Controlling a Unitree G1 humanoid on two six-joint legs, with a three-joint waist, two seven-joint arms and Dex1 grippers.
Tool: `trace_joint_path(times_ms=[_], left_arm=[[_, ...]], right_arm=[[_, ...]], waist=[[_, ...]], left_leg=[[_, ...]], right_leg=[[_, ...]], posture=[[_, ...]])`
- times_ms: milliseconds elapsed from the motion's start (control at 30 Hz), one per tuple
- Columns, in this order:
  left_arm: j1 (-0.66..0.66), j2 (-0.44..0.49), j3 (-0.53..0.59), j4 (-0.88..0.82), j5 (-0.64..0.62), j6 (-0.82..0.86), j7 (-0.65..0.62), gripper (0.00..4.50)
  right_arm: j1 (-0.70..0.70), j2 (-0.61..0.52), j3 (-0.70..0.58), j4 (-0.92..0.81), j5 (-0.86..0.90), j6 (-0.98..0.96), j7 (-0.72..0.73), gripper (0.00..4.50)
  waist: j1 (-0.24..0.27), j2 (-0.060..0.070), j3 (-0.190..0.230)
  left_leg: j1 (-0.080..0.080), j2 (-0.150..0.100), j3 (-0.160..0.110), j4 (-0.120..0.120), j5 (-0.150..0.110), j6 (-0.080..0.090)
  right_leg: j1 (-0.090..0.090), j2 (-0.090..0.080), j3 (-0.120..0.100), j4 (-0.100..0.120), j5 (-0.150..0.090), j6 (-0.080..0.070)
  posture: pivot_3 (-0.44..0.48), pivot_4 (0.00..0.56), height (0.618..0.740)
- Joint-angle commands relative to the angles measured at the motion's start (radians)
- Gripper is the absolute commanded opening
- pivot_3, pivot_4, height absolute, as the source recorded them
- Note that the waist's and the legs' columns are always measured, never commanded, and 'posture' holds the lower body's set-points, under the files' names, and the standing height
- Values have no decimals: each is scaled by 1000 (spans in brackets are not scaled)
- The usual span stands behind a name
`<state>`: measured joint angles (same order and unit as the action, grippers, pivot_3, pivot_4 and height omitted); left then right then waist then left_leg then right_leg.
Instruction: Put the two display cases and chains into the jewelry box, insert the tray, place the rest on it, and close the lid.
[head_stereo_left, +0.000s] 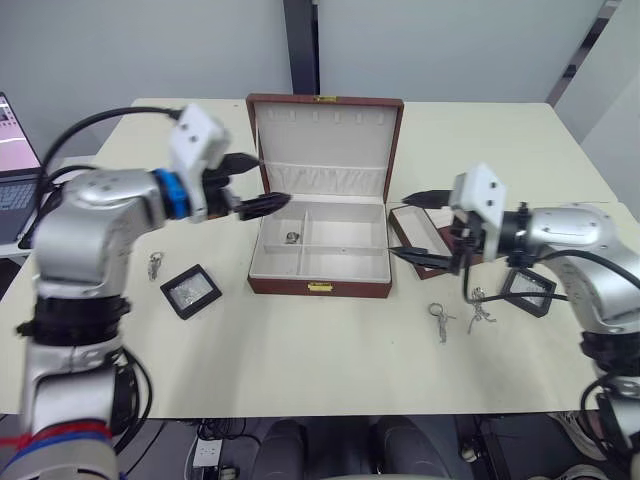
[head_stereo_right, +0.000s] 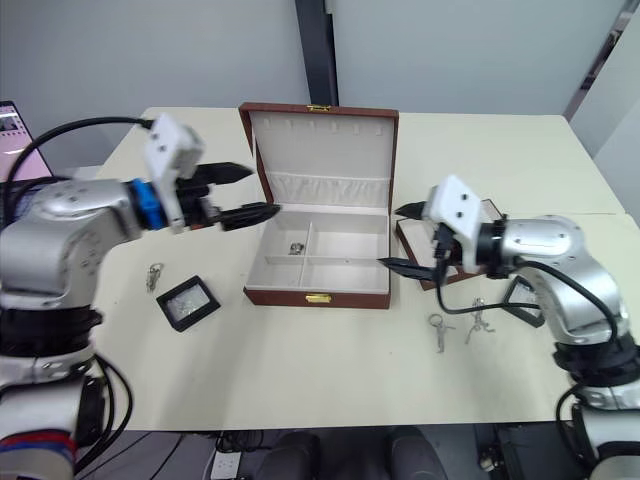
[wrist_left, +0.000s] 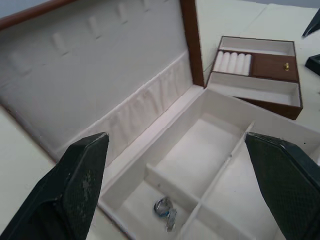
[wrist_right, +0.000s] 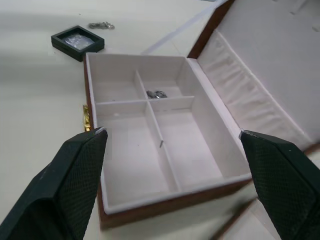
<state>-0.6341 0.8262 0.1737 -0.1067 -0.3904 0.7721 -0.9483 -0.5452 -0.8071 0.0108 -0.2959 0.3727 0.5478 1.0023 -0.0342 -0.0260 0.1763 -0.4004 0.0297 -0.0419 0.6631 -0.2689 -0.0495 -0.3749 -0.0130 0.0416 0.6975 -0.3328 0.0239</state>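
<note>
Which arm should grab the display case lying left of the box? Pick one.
Left. The display case lies on the robot's left, below the open left gripper; the right gripper is across the box.

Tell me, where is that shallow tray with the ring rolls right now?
The tray sits on the table to the right of the open jewelry box, just behind the right pincer.
</note>
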Motion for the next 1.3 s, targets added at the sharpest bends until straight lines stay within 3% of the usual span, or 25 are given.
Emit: trace_joint_path(times_ms=[33, 167, 433, 600, 833, 1300], left_arm=[[165, 84, 225, -1, -16, -97, -32, 4487], [349, 116, 394, 82, -7, -193, -29, 4487], [689, 106, 551, 300, 42, -374, -40, 4487], [740, 96, 538, 392, 47, -424, -19, 4487], [792, 73, 523, 348, 7, -404, -26, 4487], [789, 72, 499, 338, -20, -378, -9, 4487]], right_arm=[[82, -105, -172, 31, -7, -83, 31, 4500], [211, -188, -281, 81, -19, -182, 77, 4500], [472, -278, -441, 244, -58, -326, 184, 4500], [602, -294, -489, 305, -82, -365, 221, 4500], [746, -323, -545, 400, -121, -375, 244, 4500], [786, -320, -552, 404, -109, -360, 235, 4500]], waist=[[2, 0, 0], [5, 0, 0], [5, 0, 0], [7, 0, 0], [6, 0, 0], [2, 0, 0]], left_leg=[[0, 0, 0, 0, 0, 0], [1, 0, 0, 0, 0, 0], [2, -1, 2, -2, 0, 0], [3, 0, 0, -1, 0, 1], [4, -1, 1, -1, -1, 1], [5, -1, 1, -2, -1, 1]], right_leg=[[0, -2, 0, 0, 0, 0], [1, -5, -1, 0, 0, 0], [3, -6, 0, -2, 0, 0], [5, -6, 0, 0, 0, 0], [6, -6, 0, -1, 0, 0], [6, -5, 0, 0, 0, 0]], posture=[[0, 150, 740], [0, 150, 740], [0, 150, 740], [0, 150, 740], [0, 150, 740], [0, 150, 740]])
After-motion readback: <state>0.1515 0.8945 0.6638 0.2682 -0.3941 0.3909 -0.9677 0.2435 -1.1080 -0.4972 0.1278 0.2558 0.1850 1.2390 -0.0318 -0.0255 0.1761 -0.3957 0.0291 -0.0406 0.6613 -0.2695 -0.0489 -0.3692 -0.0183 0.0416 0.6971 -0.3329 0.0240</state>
